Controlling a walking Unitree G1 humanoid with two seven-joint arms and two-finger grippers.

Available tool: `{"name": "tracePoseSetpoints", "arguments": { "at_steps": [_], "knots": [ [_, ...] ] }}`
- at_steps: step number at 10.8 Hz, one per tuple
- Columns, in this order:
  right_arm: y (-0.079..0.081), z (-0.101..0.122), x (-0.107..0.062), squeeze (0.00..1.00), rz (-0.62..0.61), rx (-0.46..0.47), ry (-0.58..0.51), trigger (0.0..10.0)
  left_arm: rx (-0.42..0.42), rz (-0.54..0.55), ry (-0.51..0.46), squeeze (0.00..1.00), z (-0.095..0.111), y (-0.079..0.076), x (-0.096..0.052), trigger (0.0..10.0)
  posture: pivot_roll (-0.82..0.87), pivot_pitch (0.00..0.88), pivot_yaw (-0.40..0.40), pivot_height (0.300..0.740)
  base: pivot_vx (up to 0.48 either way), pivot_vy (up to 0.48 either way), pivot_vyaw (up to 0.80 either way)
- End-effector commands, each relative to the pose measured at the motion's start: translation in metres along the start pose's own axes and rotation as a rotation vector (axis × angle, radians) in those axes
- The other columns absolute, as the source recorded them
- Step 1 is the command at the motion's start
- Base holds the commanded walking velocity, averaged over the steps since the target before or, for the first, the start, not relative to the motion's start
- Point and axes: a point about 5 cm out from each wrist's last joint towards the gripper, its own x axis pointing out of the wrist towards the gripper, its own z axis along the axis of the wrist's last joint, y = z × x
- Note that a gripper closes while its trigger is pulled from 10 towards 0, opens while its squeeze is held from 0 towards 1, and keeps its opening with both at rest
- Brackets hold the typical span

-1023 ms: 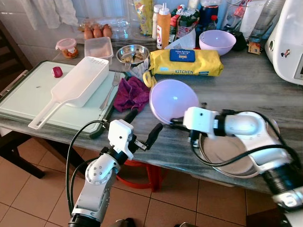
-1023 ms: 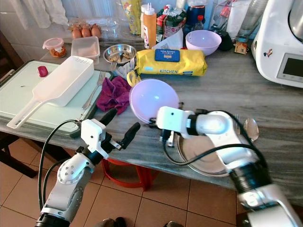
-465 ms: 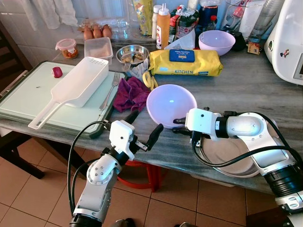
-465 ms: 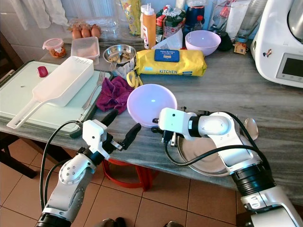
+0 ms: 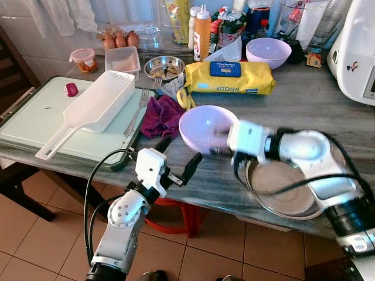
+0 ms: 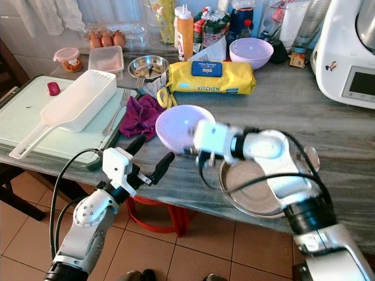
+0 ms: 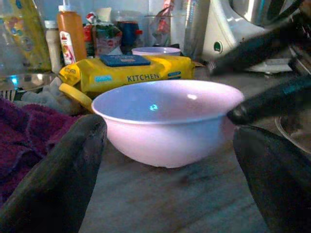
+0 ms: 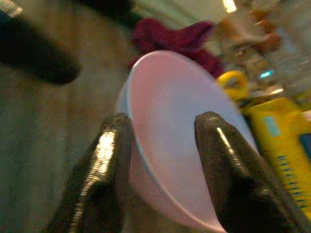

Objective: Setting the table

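The right gripper (image 8: pixel 160 160) is open around the rim of the pink bowl (image 5: pixel 206 126) — one finger inside, one outside — as it stands upright near the tabletop's (image 5: pixel 304 102) front edge; the left gripper (image 5: pixel 179 158) hovers spread wide.

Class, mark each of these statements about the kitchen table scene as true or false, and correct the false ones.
1. The right tool is open around the rim of the pale pink plastic bowl. True.
2. That bowl sits inside the round metal plate. False: it is beside the plate, on the grey marble table.
3. The left tool is shut on a fork. False: it is open and holds nothing.
4. The yellow wipes packet lies beyond the bowl. True.
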Motion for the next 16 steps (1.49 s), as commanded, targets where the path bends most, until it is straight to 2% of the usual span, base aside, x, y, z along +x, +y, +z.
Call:
{"name": "tracePoseSetpoints", "arguments": {
  "at_steps": [1, 4, 6, 8, 11, 13, 15, 16],
  "knots": [
    [-0.011, 0.007, -0.002, 1.0, -0.054, -0.026, -0.023, 10.0, 0.012, 0.004, 0.005, 0.0, 0.0, 0.002, 0.0, 10.0, -0.15, 0.122, 0.05, 0.74, 0.0, 0.0, 0.0],
    [-0.02, 0.014, -0.005, 1.0, -0.183, 0.0, -0.086, 10.0, 0.018, 0.005, 0.002, 0.0, 0.0, 0.005, -0.002, 10.0, -0.15, 0.122, 0.053, 0.74, 0.0, 0.0, 0.0],
    [-0.011, 0.016, -0.01, 1.0, -0.223, 0.049, -0.119, 10.0, 0.019, 0.005, 0.002, 0.0, 0.0, 0.005, -0.003, 10.0, -0.15, 0.123, 0.056, 0.74, 0.0, 0.0, 0.0],
    [-0.001, 0.019, -0.031, 1.0, -0.29, 0.13, -0.144, 10.0, 0.019, 0.008, -0.003, 0.0, 0.002, 0.005, -0.004, 10.0, -0.16, 0.127, 0.054, 0.74, 0.0, 0.0, 0.0],
    [0.016, 0.003, -0.048, 1.0, -0.399, 0.197, -0.07, 10.0, 0.006, 0.027, -0.015, 0.0, 0.004, 0.009, -0.009, 10.0, -0.17, 0.136, 0.069, 0.74, 0.0, 0.0, 0.0],
    [0.024, -0.007, -0.057, 1.0, -0.52, 0.295, 0.015, 10.0, -0.007, -0.017, 0.003, 0.0, 0.003, 0.008, -0.013, 10.0, -0.19, 0.151, 0.091, 0.74, 0.0, 0.0, 0.0],
    [0.039, -0.009, -0.054, 1.0, -0.525, 0.382, 0.065, 10.0, -0.008, -0.038, 0.023, 0.0, 0.001, 0.006, -0.018, 10.0, -0.2, 0.166, 0.095, 0.74, 0.0, 0.0, 0.0],
    [0.046, -0.012, -0.053, 1.0, -0.52, 0.467, 0.094, 10.0, -0.011, -0.041, 0.029, 0.0, 0.0, 0.005, -0.02, 10.0, -0.2, 0.17, 0.094, 0.74, 0.0, 0.0, 0.0]
  ]
}}
